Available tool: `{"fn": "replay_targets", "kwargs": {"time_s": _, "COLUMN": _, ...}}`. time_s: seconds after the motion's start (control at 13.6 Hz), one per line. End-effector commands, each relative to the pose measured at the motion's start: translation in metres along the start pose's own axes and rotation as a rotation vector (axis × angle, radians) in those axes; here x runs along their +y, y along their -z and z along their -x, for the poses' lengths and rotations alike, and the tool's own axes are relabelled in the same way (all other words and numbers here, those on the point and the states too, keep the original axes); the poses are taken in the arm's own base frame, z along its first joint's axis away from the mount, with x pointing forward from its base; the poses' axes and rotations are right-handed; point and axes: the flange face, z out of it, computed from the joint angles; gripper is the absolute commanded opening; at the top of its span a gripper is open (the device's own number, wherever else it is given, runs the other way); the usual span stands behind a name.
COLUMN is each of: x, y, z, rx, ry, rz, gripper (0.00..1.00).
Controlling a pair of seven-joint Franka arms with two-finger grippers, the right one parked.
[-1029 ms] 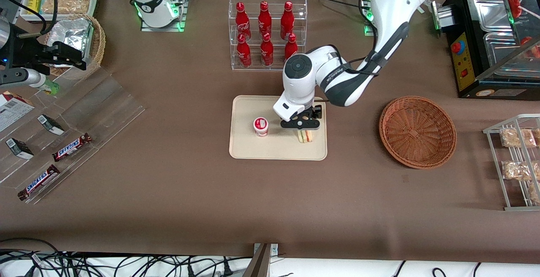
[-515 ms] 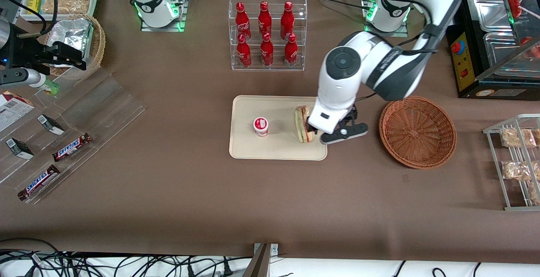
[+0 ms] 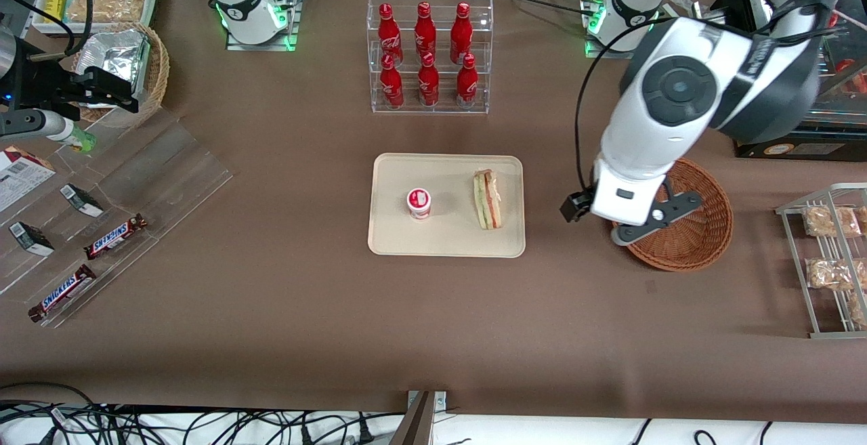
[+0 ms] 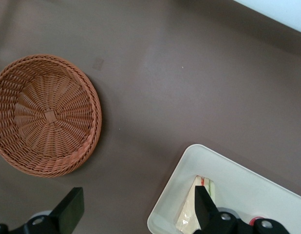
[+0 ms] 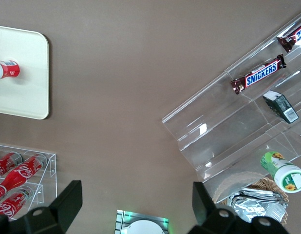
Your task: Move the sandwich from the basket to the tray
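Snickers bars on acrylic shelf

1. Counter: matt brown covering, cloth-like, faintly creased.
2. Basket: reddish-brown woven wicker, rough and ribbed.
3. Tray: cream, smooth, looks like plastic, soft sheen.
4. Sandwich: soft white bread under clear wrap.
5. Bottle rack: clear glossy acrylic.
6. Tool, raised over the counter between basket and tray: matt black fingers, apart.

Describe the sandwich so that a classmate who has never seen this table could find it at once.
Start at the cream tray in the middle of the brown table, nearer the front camera than the rack of red bottles. The sandwich lies on it, toward the wicker basket, over whose rim the open gripper hovers. Its tray neighbour, a small red-and-white cup, is round; the sandwich is a striped wedge.
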Motion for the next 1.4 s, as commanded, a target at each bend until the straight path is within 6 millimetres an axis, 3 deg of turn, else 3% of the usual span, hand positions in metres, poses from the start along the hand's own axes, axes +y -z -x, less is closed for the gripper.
{"fn": "replay_targets", "kwargs": {"time_s": 0.0, "x": -0.033, "y": 0.033, "z": -0.007, "rx": -0.033, "ry": -0.084, "rz": 0.043, "gripper": 1.00}}
{"fn": "replay_targets", "kwargs": {"time_s": 0.22, "x": -0.081, "y": 0.046, "z": -0.026, "rx": -0.046, "ry": -0.126, "rz": 0.047, "gripper": 1.00}}
{"fn": "replay_targets", "kwargs": {"time_s": 0.59, "x": -0.165, "y": 0.076, "z": -0.036, "rx": -0.063, "ry": -0.284, "rz": 0.051, "gripper": 1.00}}
{"fn": "replay_targets", "kwargs": {"time_s": 0.81, "x": -0.204, "y": 0.092, "z": -0.045, "rx": -0.078, "ry": -0.399, "rz": 0.089, "gripper": 1.00}}
{"fn": "replay_targets", "kwargs": {"time_s": 1.1, "x": -0.219, "y": 0.096, "z": -0.047, "rx": -0.078, "ry": -0.564, "rz": 0.088, "gripper": 1.00}}
{"fn": "replay_targets", "kwargs": {"time_s": 1.32, "x": -0.221, "y": 0.097, "z": -0.048, "rx": -0.071, "ry": -0.569, "rz": 0.075, "gripper": 1.00}}
